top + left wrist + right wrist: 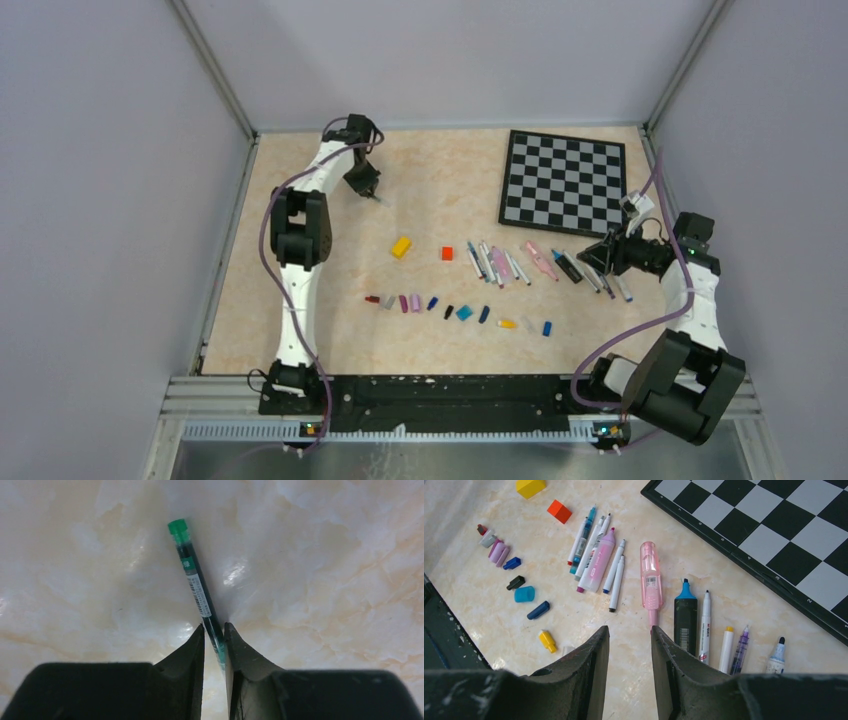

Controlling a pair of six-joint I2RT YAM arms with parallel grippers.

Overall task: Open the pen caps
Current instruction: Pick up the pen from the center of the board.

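Note:
My left gripper (372, 192) is at the far left of the table, apart from the other pens. In the left wrist view it (214, 630) is shut on a thin dark green pen (197, 587), whose green end (178, 527) points away from the fingers. A row of pens (520, 264) lies mid-table, with a row of loose pen caps (460, 312) in front. My right gripper (592, 256) hovers open and empty at the row's right end. In the right wrist view it (630, 630) is just short of a pink highlighter (650, 577), beside a black one (686, 617). The caps (524, 594) lie to the left.
A chessboard (565, 182) lies at the back right and also shows in the right wrist view (774, 530). A yellow block (401, 246) and a small red cube (447, 253) sit left of the pens. Walls close the table's left, back and right sides.

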